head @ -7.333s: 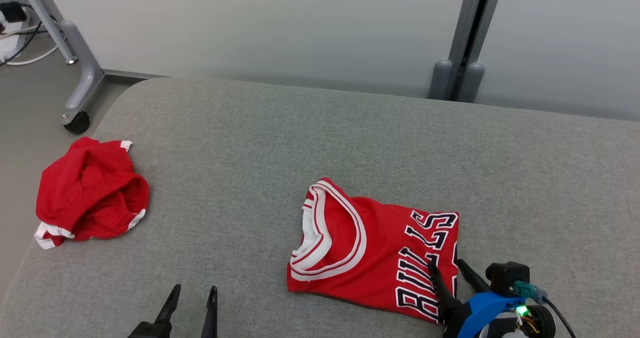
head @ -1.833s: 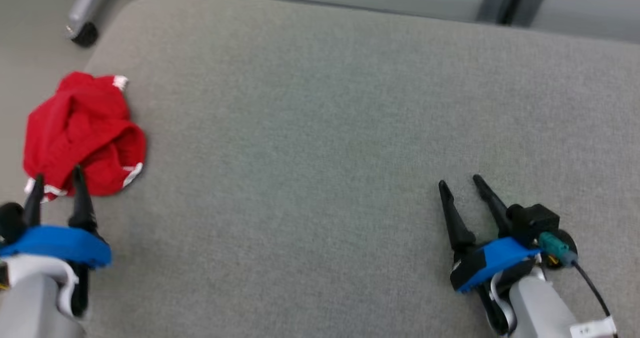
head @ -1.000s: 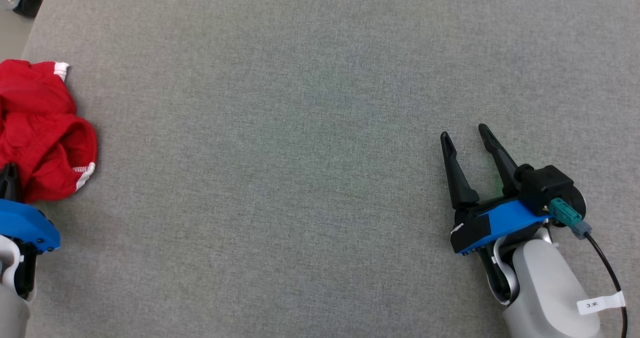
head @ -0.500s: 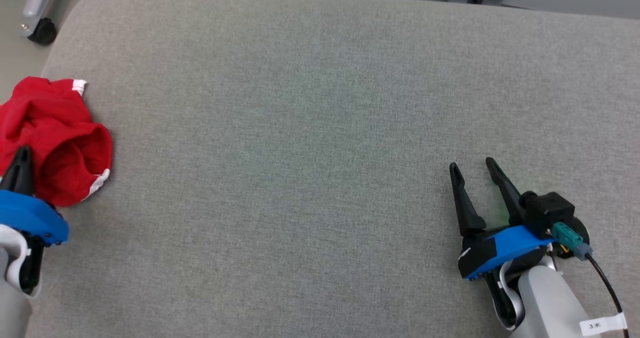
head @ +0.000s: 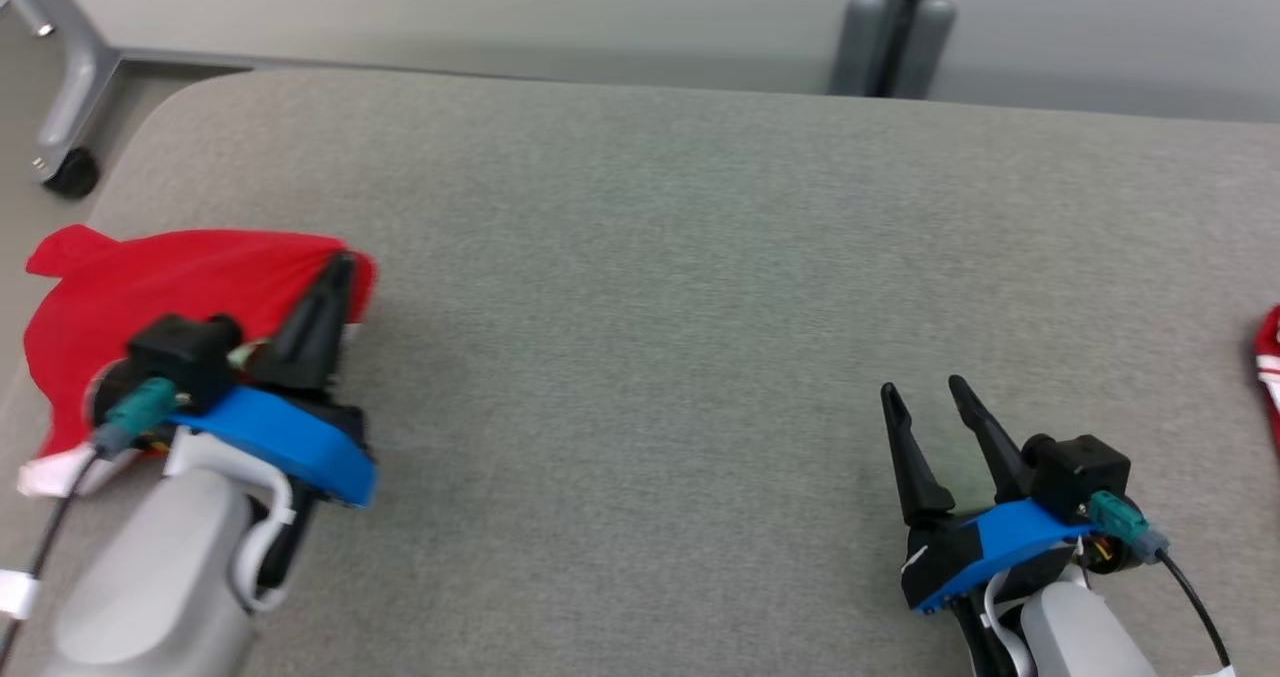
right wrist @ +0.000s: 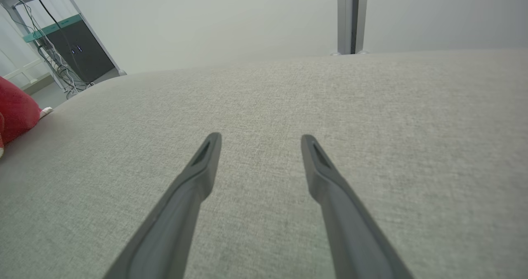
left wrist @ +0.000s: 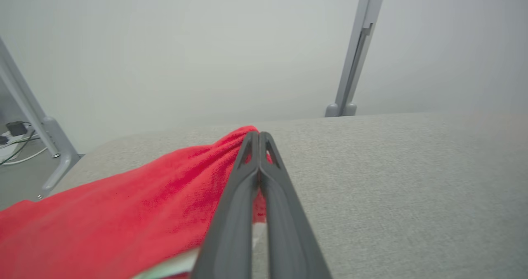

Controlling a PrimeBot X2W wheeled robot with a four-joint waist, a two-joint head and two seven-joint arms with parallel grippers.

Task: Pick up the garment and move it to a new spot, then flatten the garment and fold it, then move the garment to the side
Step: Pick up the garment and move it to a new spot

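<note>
Clamped on the red garment at the counter's left edge by the left end effector (cloth drawn taut to its tips, per the left wrist view). Spread wide over the counter's right half: right end effector. Caught from the head, at the counter's right edge: red-and-white cloth.

The garment is plain bright red w/ white trim at the hem. Table cover – grey, fine heathered weave. Left gripper & right gripper – black fingers, blue mounts, teal plugs, pale grey forearms. Second cloth: red, white stripe. Wall: pale grey.
</note>
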